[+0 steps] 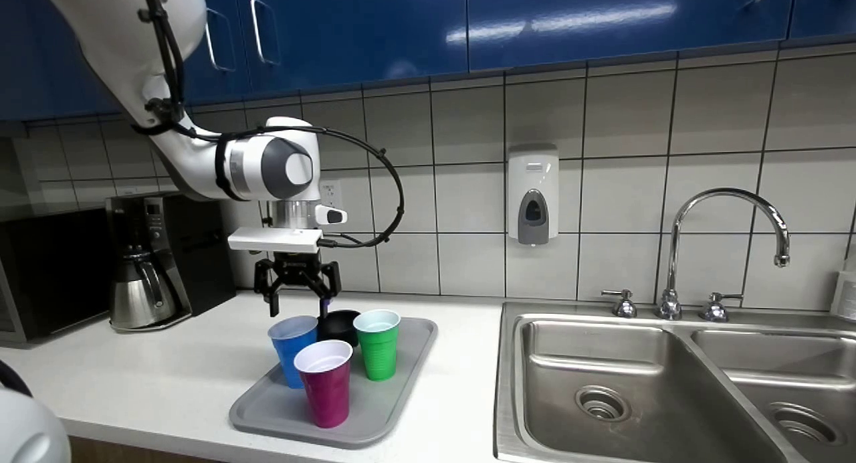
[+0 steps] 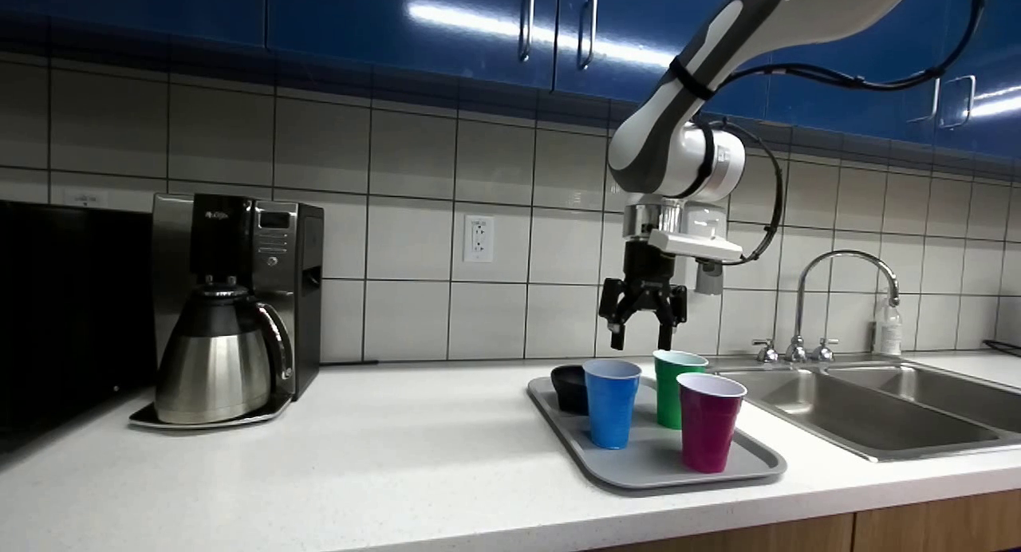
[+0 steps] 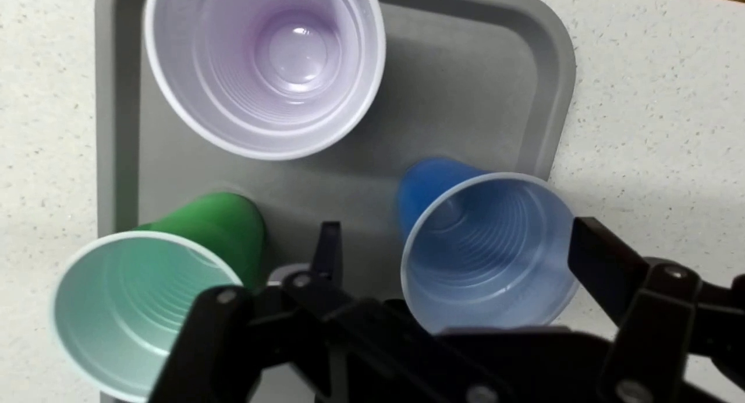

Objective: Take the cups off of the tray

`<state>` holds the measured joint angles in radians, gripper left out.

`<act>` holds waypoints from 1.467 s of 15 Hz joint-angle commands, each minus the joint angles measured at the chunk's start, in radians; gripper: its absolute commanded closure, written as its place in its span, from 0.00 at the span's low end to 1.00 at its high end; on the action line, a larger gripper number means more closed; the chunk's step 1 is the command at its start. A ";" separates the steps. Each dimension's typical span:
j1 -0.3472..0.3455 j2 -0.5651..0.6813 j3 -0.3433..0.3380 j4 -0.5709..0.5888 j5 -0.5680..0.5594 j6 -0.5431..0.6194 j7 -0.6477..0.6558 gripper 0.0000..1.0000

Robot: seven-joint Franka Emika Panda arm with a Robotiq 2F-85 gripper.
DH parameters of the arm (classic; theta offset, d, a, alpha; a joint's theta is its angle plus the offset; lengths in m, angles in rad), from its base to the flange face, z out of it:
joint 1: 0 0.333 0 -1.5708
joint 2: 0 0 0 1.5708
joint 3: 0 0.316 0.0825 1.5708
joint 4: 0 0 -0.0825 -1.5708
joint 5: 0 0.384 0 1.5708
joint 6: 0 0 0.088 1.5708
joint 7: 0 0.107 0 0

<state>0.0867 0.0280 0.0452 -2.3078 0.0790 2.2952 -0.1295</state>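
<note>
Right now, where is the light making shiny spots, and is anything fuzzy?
In both exterior views, white glare streaks the blue cabinets; in an exterior view, pale shine lies in the steel sink; in the wrist view, small glints show at the bottom of the pink cup, and the left edge of the green cup looks a bit soft.

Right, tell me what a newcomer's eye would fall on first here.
Most likely the bright trio on the grey tray: a blue cup, a green cup and a magenta-pink cup, with a shorter black cup close by. Next, probably, the white robot arm that slants in from a top corner in both exterior views, its black end effector open near the blue cup. Glossy blue cabinets run along the top.
</note>
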 commanded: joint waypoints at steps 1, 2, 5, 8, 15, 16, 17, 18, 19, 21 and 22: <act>-0.004 0.026 0.010 0.019 -0.052 0.034 0.050 0.00; -0.004 0.030 0.009 0.018 -0.059 0.042 0.055 0.00; -0.006 0.044 0.008 0.015 -0.065 0.061 0.065 0.00; -0.007 0.061 0.004 0.011 -0.087 0.089 0.085 0.00; -0.009 0.111 -0.003 0.015 -0.090 0.131 0.151 0.00; -0.010 0.117 -0.002 0.014 -0.086 0.134 0.154 0.00; -0.010 0.120 -0.001 0.014 -0.079 0.135 0.154 0.00; -0.011 0.121 0.002 0.014 -0.062 0.134 0.144 0.12; -0.013 0.116 0.004 0.013 -0.053 0.134 0.138 0.28; -0.014 0.106 0.004 0.010 -0.044 0.133 0.134 0.44; -0.014 0.104 0.003 0.010 -0.042 0.133 0.135 0.51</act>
<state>0.0834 0.1437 0.0400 -2.3056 0.0202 2.4286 -0.0032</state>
